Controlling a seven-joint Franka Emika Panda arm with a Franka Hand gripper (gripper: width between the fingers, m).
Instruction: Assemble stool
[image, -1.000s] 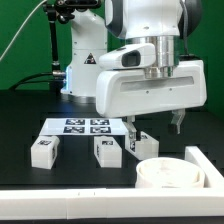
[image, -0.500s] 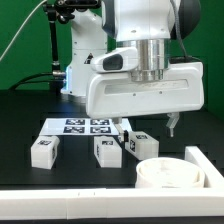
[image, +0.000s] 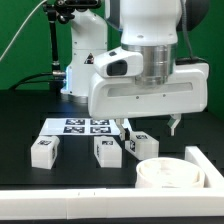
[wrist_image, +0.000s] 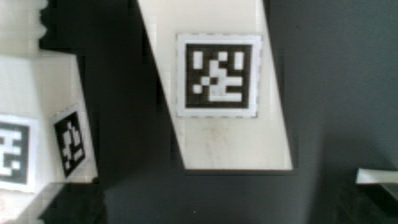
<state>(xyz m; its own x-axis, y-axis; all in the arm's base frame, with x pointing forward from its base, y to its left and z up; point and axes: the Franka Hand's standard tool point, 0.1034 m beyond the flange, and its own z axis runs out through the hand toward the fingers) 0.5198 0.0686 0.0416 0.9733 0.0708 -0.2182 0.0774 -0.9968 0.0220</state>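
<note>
Three white blocky legs with square tags stand in a row on the black table: one at the exterior view's left (image: 42, 150), one in the middle (image: 105, 149), one at the right (image: 140, 144). The round white seat (image: 165, 172) lies in front of the right leg. My gripper (image: 149, 126) hangs above the right leg, apart from it, with its fingers (image: 176, 124) spread wide and nothing between them. The wrist view looks down on one tagged leg (wrist_image: 222, 90), with a second leg (wrist_image: 36, 120) beside it. My fingertips show at the bottom corners there.
The marker board (image: 85, 126) lies flat behind the legs. Long white border rails run along the front (image: 90, 205) and the exterior view's right (image: 206, 165). The robot's base (image: 85, 60) stands at the back.
The gripper has shifted a little toward the exterior view's left over the right leg, still open. The legs and the seat have not moved.
</note>
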